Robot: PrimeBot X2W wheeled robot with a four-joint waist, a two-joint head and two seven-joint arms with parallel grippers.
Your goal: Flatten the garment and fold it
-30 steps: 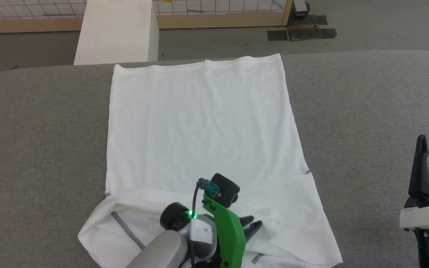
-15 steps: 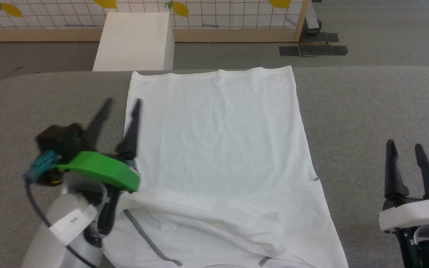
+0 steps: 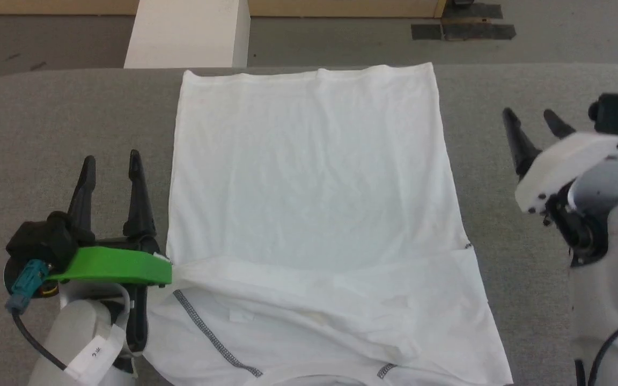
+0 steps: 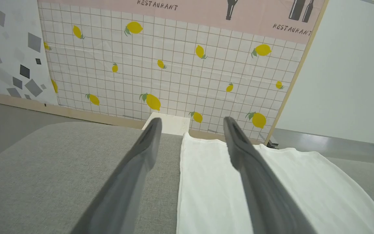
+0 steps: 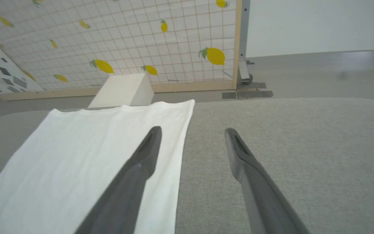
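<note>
The garment (image 3: pixel 309 193), a large white shirt with dark zigzag seams, lies flat on the grey table (image 3: pixel 46 118), with its near sleeves folded in over the body. My left gripper (image 3: pixel 112 161) hovers open just off the shirt's left edge, holding nothing. In the left wrist view, that gripper (image 4: pixel 191 122) straddles the garment (image 4: pixel 213 182) edge. My right gripper (image 3: pixel 534 115) is raised, open and empty, beside the shirt's right edge. The right wrist view shows the right gripper (image 5: pixel 192 131) above the garment (image 5: pixel 86 152) border.
A rigid white box (image 3: pixel 188 32) stands on the floor behind the table's far edge. A lemon-print grid panel (image 4: pixel 174 65) with a wooden frame lines the back. Bare grey table spreads to both sides of the shirt.
My left gripper has let go of the folded sleeve near the collar, opened and swung out to the shirt's left side. The right arm has moved forward. The head camera has also shifted.
</note>
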